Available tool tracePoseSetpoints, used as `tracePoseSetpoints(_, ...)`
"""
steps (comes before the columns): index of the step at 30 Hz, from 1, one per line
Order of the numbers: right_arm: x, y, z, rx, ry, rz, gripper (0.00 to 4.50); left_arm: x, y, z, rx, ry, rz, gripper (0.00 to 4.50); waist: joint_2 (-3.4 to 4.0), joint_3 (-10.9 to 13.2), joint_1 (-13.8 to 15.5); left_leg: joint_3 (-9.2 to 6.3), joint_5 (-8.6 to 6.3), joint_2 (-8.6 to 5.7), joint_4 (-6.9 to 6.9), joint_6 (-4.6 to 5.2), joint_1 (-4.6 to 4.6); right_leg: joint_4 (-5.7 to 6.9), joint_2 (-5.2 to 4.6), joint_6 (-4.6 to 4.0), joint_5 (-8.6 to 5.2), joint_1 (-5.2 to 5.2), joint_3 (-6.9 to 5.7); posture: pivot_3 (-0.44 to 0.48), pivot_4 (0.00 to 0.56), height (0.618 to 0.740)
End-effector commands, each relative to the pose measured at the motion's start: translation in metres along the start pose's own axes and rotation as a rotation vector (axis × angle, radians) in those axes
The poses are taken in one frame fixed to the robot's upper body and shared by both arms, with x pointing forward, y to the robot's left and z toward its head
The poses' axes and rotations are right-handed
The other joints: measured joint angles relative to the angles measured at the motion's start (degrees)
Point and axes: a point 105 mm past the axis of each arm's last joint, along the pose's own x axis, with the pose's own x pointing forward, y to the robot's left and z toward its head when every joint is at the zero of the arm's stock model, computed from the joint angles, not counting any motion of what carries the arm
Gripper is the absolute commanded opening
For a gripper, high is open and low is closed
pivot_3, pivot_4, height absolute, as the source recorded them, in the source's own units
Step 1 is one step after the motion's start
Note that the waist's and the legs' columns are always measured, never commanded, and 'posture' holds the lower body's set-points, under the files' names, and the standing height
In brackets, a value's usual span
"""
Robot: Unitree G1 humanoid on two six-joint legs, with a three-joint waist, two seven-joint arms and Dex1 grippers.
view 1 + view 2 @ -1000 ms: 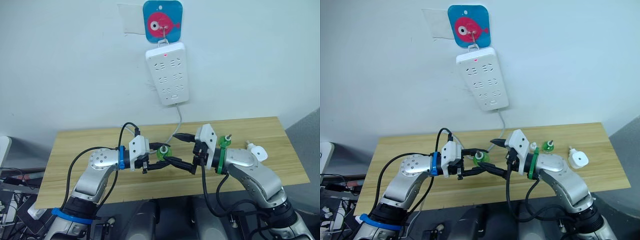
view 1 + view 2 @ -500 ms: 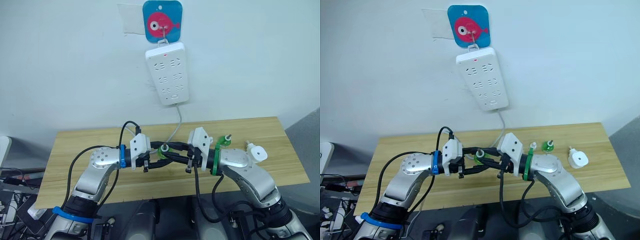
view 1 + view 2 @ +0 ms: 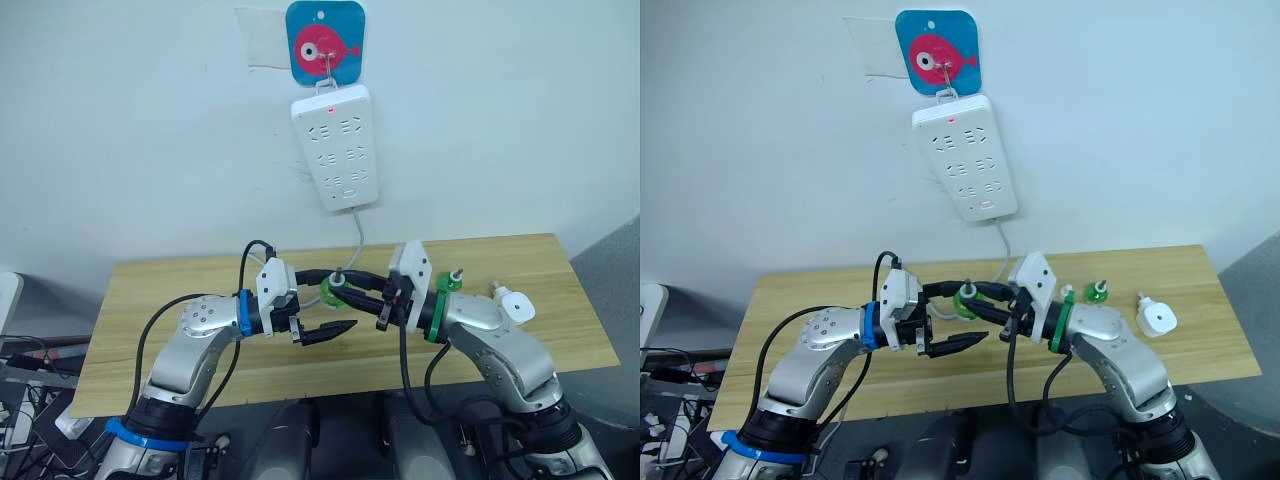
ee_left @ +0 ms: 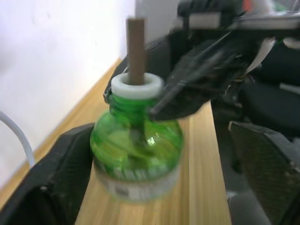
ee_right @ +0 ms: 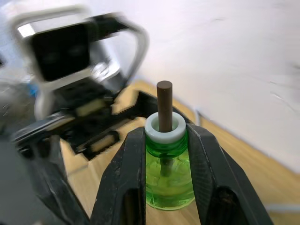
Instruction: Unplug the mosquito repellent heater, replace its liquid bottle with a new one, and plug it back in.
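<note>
Bottle clamped at mid-counter

Counter [image 3: 560, 330] room lies bare ahead of both arms. We see the right gripper [image 5: 164, 140] with fingers clamped on the green bottle [image 5: 168, 176] neck. Our left gripper [image 3: 325, 305] has fingers spread apart either side of it, seemingly not touching. The mosquito repellent heater [image 3: 1158, 318] sits near the counter's right edge.

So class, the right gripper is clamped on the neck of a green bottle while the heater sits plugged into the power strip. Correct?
Not quite: the right gripper does clamp the green bottle, but the heater lies unplugged on the table, as the right eye view shows.
</note>
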Motion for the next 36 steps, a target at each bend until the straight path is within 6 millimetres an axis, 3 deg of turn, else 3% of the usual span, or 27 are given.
tracePoseSetpoints(1, -0.018, -0.019, 0.013, 0.192, -0.067, -0.134, 0.86, -0.001, -0.005, 0.020, 0.051, -0.084, 0.056, 4.50, 0.00, 0.0, 0.0, 0.00, 0.00, 0.00, 0.00, 0.00, 0.00, 0.00, 0.00, 0.00, 0.00, 0.00, 0.02, -0.078, 0.262, 0.740)
tracePoseSetpoints(6, -0.031, -0.036, 0.014, 0.665, -0.187, -0.237, 0.86, 0.009, -0.013, 0.031, 0.140, -0.174, 0.150, 4.50, 0.01, 0.0, 0.2, -0.01, -0.02, 0.00, -0.01, 0.04, 0.00, 0.00, -0.02, -0.01, 0.01, 0.02, 0.16, -0.078, 0.262, 0.740)
tracePoseSetpoints(13, -0.033, -0.037, 0.019, 0.969, -0.259, -0.263, 0.86, 0.027, -0.008, 0.030, 0.225, -0.241, 0.284, 4.50, 0.05, 0.0, 0.1, 0.06, -0.07, -0.02, -0.01, 0.13, -0.01, 0.02, -0.02, -0.01, 0.00, 0.01, 0.11, -0.078, 0.264, 0.740)
tracePoseSetpoints(20, -0.032, -0.031, 0.027, 1.047, -0.256, -0.241, 0.86, 0.039, -0.003, 0.021, 0.246, -0.228, 0.334, 4.50, 0.04, 0.0, -0.1, 0.11, -0.07, -0.02, -0.01, 0.16, 0.00, 0.05, 0.01, 0.00, 0.00, 0.01, 0.04, -0.081, 0.261, 0.740)
tracePoseSetpoints(36, -0.026, -0.015, 0.037, 1.041, -0.221, -0.178, 0.86, 0.052, 0.001, 0.023, 0.220, -0.270, 0.332, 4.50, 0.04, -0.1, -0.2, 0.13, -0.08, -0.02, 0.00, 0.19, -0.01, 0.05, 0.05, 0.02, -0.01, 0.01, 0.05, -0.095, 0.263, 0.740)
